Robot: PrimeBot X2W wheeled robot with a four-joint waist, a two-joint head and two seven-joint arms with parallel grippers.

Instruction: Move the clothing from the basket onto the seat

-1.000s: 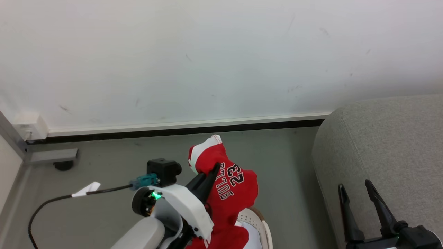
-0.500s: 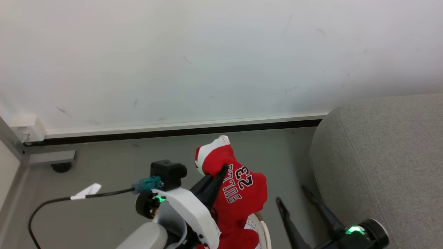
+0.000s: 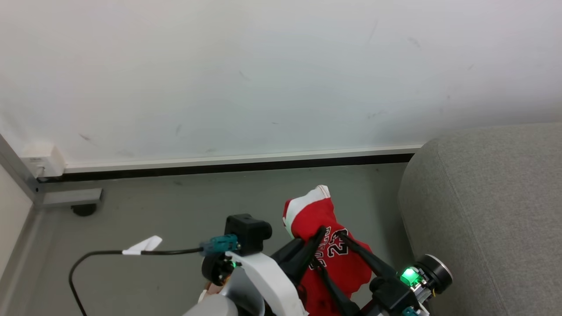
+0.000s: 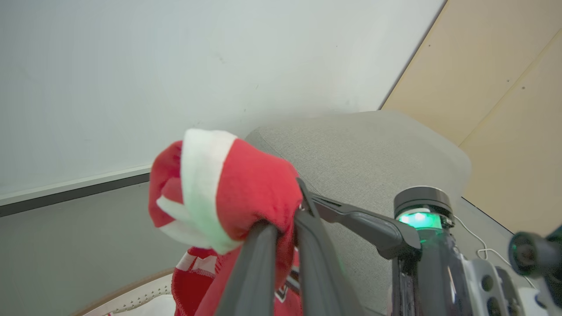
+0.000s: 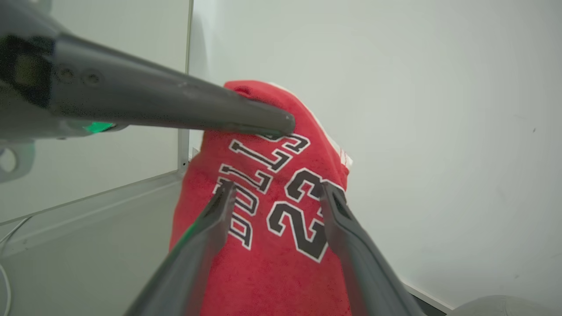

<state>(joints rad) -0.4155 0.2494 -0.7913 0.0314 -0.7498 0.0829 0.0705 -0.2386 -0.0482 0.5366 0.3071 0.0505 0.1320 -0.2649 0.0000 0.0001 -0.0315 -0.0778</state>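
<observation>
— Whereabouts of the clothing (image 3: 312, 213)?

— Up in the air, bunched and pinched tight in the clenched left gripper (image 3: 322, 230). Hanging above the basket (image 4: 136, 299) on the floor (image 3: 175, 219), near the rounded end of the seat (image 3: 483, 197) but not on it. Lower folds trailing down toward the basket's rim; hard to say whether fully clear of it.

— And the right gripper (image 5: 279, 188)?

— Spread wide, grasping nothing. Straddling the printed number (image 5: 298, 210) on the hanging cloth, one finger to each side; touching or not, impossible to tell. Sitting very close beneath the other claw.

— Likeliest slip from here?

— Probably closing on too thin a fold, then losing it once released by the left. Would mean a fall back into the basket, or onto the floor between basket and seat.

— Anything else?

— Finger striking finger, given such closeness. Pulling in opposite directions and stretching the fabric. Perhaps dragging the trailing part across the rim and tipping the basket.

— Best guard?

— Close on a thick gather, away from the left tips. Release only after a firm hold. Carry well past the seat's near edge before letting go, to avoid a slide off the rounded side.
</observation>
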